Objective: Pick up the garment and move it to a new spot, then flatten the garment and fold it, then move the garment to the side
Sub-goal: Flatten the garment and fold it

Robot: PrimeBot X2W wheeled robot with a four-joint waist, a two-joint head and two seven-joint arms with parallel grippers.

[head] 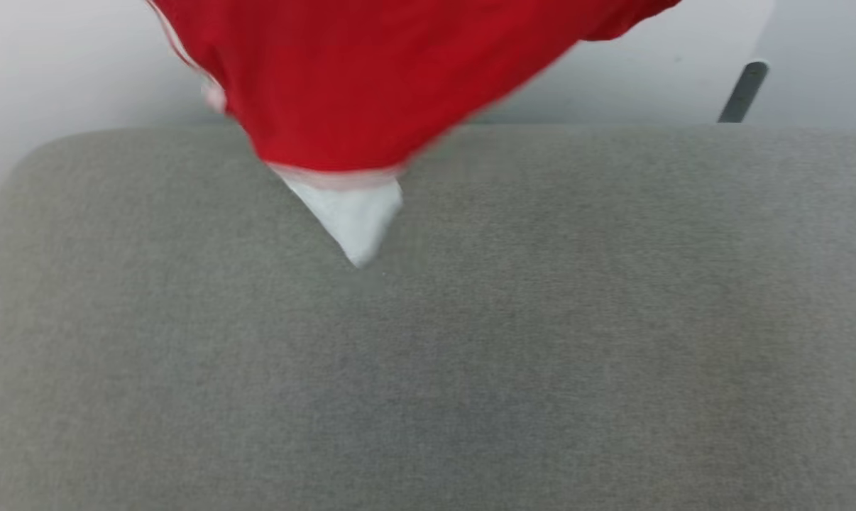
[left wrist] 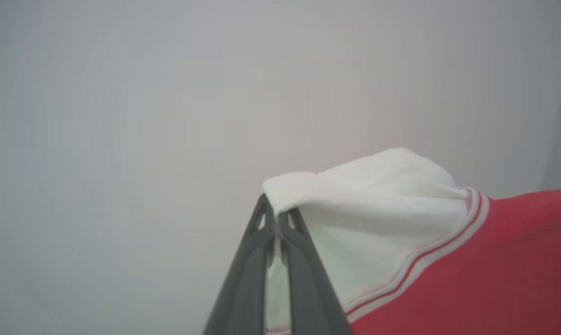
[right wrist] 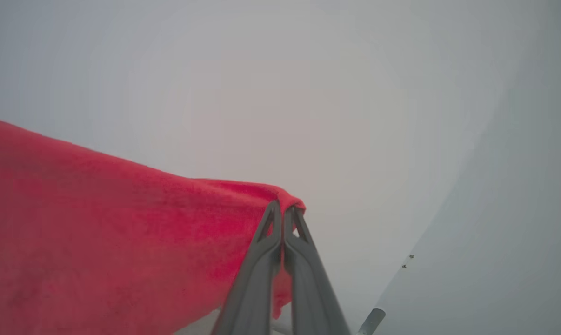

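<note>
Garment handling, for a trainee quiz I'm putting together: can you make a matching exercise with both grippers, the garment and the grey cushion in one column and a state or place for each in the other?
Column 1
1. left gripper
2. right gripper
3. garment
4. grey cushion

Column 2
A. shut on red fabric
B. shut on white fabric
C. lies below the hanging cloth
D. held up, with a white corner hanging lowest

Pairs: 1-B, 2-A, 3-D, 4-C
</note>
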